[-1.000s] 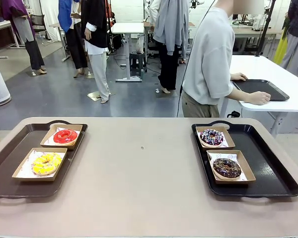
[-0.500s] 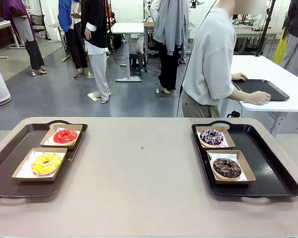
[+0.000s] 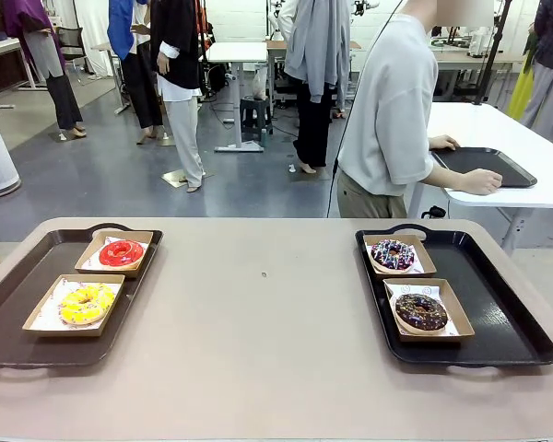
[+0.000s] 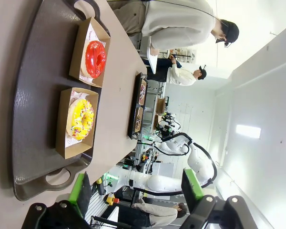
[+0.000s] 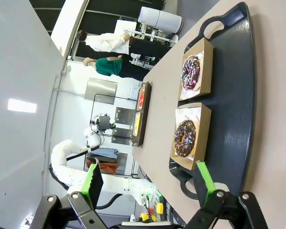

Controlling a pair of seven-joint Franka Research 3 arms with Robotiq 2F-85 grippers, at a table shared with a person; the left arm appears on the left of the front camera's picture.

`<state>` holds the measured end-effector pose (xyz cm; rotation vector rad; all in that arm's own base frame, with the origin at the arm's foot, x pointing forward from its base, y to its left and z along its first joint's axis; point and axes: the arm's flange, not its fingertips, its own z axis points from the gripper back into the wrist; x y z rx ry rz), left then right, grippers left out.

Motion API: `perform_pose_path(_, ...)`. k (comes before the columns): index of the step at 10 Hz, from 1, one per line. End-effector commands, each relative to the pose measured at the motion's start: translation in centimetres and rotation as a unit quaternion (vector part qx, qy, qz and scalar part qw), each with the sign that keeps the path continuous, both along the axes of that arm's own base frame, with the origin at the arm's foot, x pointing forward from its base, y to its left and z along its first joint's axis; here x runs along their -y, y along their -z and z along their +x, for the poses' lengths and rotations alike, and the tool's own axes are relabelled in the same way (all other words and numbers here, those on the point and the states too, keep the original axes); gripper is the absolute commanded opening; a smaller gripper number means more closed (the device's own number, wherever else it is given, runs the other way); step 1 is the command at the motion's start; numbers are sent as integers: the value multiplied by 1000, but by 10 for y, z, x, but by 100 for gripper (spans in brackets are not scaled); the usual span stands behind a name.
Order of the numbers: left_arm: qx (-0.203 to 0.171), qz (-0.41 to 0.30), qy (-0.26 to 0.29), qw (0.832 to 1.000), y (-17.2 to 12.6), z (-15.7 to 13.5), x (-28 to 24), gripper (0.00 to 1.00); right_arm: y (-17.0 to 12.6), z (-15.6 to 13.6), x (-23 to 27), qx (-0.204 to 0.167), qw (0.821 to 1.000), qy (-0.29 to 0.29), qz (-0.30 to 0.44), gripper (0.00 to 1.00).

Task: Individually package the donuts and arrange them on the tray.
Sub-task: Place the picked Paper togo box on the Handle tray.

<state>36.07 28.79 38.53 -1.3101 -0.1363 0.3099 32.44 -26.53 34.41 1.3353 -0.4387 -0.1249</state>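
Both pairs of jaws are standing wide and holding nothing. The left gripper [image 4: 133, 191] is hanging off the near end of the left tray [image 4: 35, 95], with the yellow donut [image 4: 81, 119] nearer it and the red donut [image 4: 95, 58] beyond, each sitting in its own cardboard box [image 4: 66, 143]. The right gripper [image 5: 148, 183] is facing the right tray [image 5: 231, 95], the chocolate donut [image 5: 184, 138] near, the sprinkled donut [image 5: 190, 72] farther. Nothing is shifting from a second ago, so the packaging is looking finished, or stalled. A person [image 3: 392, 110] is standing across the table [image 3: 258, 322], turned away.
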Motion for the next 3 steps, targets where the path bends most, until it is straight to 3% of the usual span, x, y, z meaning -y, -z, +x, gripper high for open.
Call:
perform_pose_path(1,-7,-4,0,1000,-5,-1,0,100,0,-2,0,-1,1000,-3,3,100)
perform_pose_path(3,-7,-4,0,1000,-5,-1,0,100,0,-2,0,-1,1000,-3,3,100)
